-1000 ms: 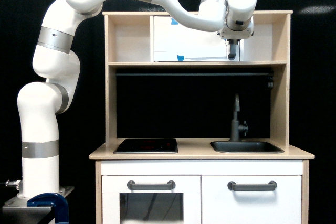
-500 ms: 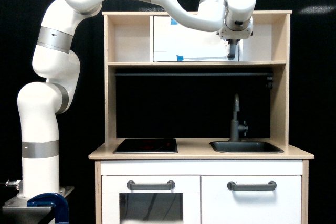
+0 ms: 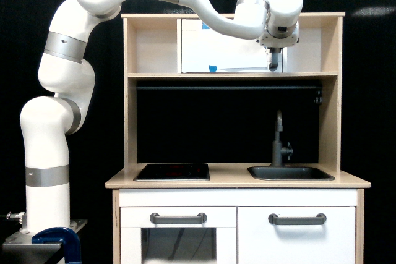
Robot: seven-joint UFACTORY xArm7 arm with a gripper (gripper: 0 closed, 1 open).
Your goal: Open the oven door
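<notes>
The oven door is the wide white panel in the upper shelf of the toy kitchen, with a small piece of blue tape near its bottom edge. It looks flush with the shelf front. Its vertical grey handle runs along the edge on the exterior view's right. My gripper hangs from the white wrist directly in front of that handle, dark fingers pointing nearly level toward it. At this size I cannot see whether the fingers close around the handle.
Below the shelf are a black hob, a dark sink and a grey tap. Two lower white doors carry horizontal grey handles. My arm's base stands at the exterior view's left, beside a blue clamp.
The wrist and gripper shifted only a few pixels at the handle. The oven door has not visibly moved.
</notes>
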